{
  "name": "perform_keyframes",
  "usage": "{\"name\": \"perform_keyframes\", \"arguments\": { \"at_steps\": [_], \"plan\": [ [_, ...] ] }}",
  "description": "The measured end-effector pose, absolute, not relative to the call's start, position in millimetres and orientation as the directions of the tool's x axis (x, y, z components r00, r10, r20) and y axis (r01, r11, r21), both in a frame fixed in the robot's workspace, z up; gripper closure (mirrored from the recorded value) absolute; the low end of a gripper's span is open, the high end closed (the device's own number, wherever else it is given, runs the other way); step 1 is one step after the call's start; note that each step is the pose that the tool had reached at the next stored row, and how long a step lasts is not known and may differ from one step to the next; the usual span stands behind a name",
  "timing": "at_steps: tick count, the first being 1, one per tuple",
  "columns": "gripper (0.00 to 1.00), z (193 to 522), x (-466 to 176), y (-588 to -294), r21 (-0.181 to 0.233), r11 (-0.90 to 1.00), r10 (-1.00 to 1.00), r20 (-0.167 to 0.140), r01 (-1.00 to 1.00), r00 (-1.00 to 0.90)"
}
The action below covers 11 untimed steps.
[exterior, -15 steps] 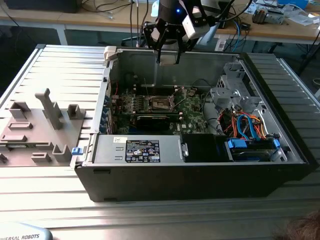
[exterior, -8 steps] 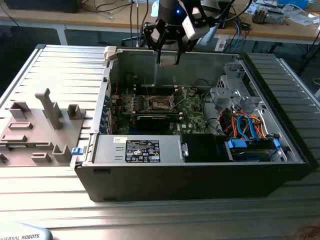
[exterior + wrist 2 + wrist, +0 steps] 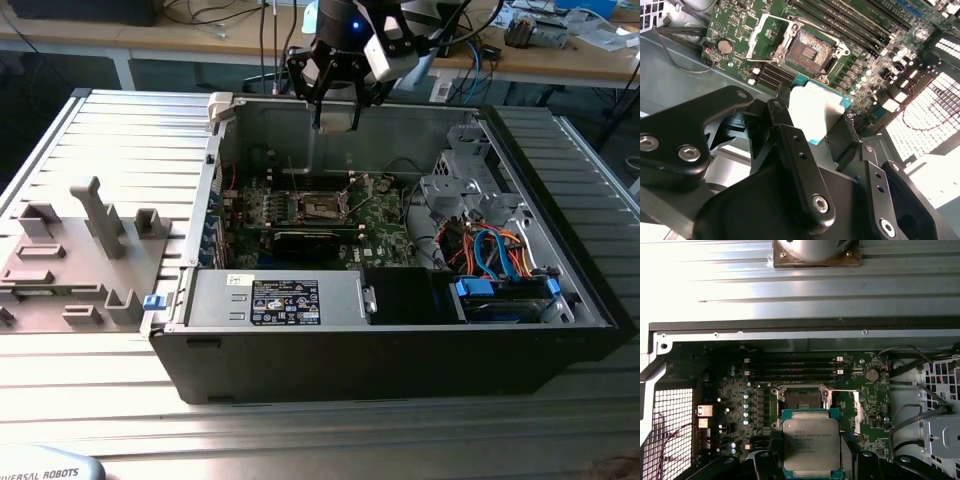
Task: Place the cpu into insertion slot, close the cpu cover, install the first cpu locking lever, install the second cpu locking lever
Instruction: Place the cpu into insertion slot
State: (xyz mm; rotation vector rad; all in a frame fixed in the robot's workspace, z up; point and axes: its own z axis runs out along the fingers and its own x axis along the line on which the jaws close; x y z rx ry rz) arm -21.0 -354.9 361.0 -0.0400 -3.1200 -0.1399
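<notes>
Pinching the cpu (image 3: 811, 445) by its edges, the fingers (image 3: 842, 137) held it above the open case (image 3: 400, 350), short of the insertion slot (image 3: 801, 400). The cpu cover (image 3: 765, 37) stood flipped open. A tilted or offset descent would probably bend contacts.

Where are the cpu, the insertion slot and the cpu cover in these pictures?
cpu (image 3: 811, 447): first wrist view, its grey metal top.
insertion slot (image 3: 810, 50): second wrist view, middle of the socket recess.
cpu cover (image 3: 754, 36): second wrist view, side bar of its open frame.
</notes>
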Motion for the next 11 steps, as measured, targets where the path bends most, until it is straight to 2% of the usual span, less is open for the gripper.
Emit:
{"name": "perform_keyframes", "arguments": {
  "at_steps": [11],
  "plan": [
    [0.46, 358.5, -21.0, -354.9, 0.089, 0.996, 0.025, 0.019, 0.026, -1.0]
  ]
}}
